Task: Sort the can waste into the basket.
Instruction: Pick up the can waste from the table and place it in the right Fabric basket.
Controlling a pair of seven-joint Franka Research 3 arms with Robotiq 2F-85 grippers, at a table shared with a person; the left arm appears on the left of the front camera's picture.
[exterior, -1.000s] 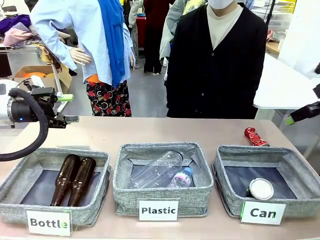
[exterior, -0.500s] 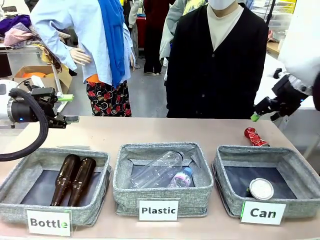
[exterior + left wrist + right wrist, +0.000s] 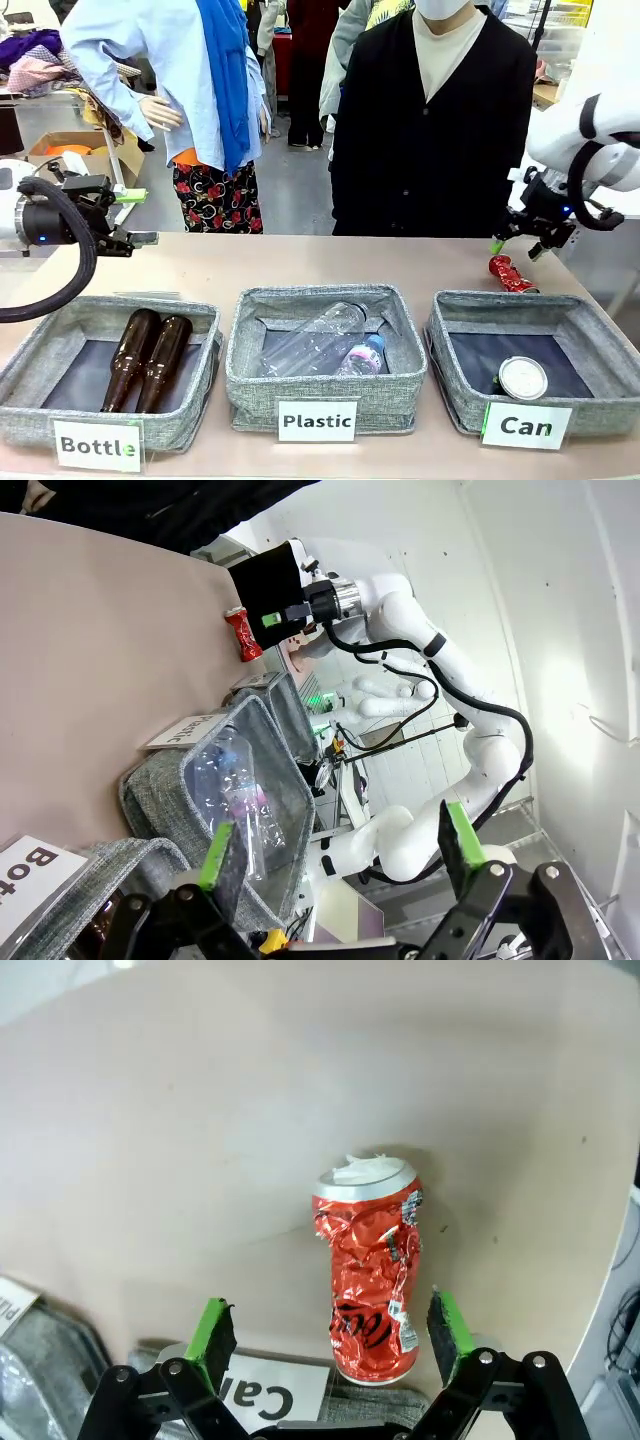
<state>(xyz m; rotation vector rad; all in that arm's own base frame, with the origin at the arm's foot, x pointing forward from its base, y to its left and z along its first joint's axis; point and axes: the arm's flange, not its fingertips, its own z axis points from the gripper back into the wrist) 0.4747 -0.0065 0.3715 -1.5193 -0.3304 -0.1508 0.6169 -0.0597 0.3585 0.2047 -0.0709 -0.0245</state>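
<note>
- Basket first: the grey woven-fabric bin with the white "Can" label [image 3: 525, 425] is my landmark, nearest me in the front view. The dark can with the silver round top [image 3: 522, 378] already lies inside it, at the front wall just behind the label.
- Just beyond the basket's far wall, on the tan tabletop [image 3: 300, 262], lies the crushed, shiny red drink can [image 3: 511, 274], on its side and not yet sorted.
- My right gripper [image 3: 517, 247] hovers above that red can with its green-padded fingers spread wide and nothing between them. In the right wrist view the red can [image 3: 371, 1277] sits between the two pads [image 3: 213, 1332], lengthwise to them.
- I judge the red can very light, thin-walled and already dented, so it should give under a squeeze; its glossy skin looks slippery.
- I would pinch across the crumpled middle, where the creases offer some bite, rather than at the stiffer silver end.
- Far off to the side of the basket, past the "Plastic" bin [image 3: 325, 345] and the "Bottle" bin [image 3: 105, 372], my left gripper [image 3: 133, 217] hangs clear of the table, fingers apart and empty.
</note>
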